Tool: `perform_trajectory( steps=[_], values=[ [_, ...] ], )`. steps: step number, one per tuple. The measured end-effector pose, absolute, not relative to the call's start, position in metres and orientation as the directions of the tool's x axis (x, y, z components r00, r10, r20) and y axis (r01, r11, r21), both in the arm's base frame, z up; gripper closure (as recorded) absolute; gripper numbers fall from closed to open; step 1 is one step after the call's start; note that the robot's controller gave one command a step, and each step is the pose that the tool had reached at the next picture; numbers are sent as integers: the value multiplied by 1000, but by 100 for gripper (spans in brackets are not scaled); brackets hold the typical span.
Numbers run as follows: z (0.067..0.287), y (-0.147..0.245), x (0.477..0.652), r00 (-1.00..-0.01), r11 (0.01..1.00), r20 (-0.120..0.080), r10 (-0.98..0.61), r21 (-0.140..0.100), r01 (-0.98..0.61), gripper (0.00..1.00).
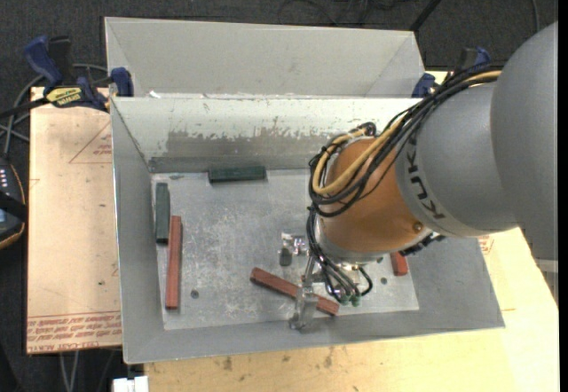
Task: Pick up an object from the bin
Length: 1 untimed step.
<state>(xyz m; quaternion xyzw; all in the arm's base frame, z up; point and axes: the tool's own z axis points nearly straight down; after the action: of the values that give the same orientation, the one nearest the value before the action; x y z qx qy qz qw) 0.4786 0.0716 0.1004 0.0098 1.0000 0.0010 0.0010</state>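
Observation:
My gripper (295,284) is low over the front middle of the bin, under the orange wrist cover. Its two metal fingers stand apart, one fingertip (288,247) behind and one (301,320) in front of a red-brown bar (266,279). That bar lies slanted on the bin floor, and its middle passes between the fingers. The gripper is open and the bar rests on the floor. A small red piece (399,264) lies just right of the wrist, partly hidden by it.
A long red-brown bar (173,262) and a dark green bar (161,212) lie along the left wall. Another dark green bar (236,174) lies against the back wall. The arm covers the bin's right half.

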Motion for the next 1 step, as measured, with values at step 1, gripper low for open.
perform_trajectory(
  steps=[1],
  values=[
    [108, 60, 482, -981, 981, -1, 193, 1, 193, 0]
  ],
)
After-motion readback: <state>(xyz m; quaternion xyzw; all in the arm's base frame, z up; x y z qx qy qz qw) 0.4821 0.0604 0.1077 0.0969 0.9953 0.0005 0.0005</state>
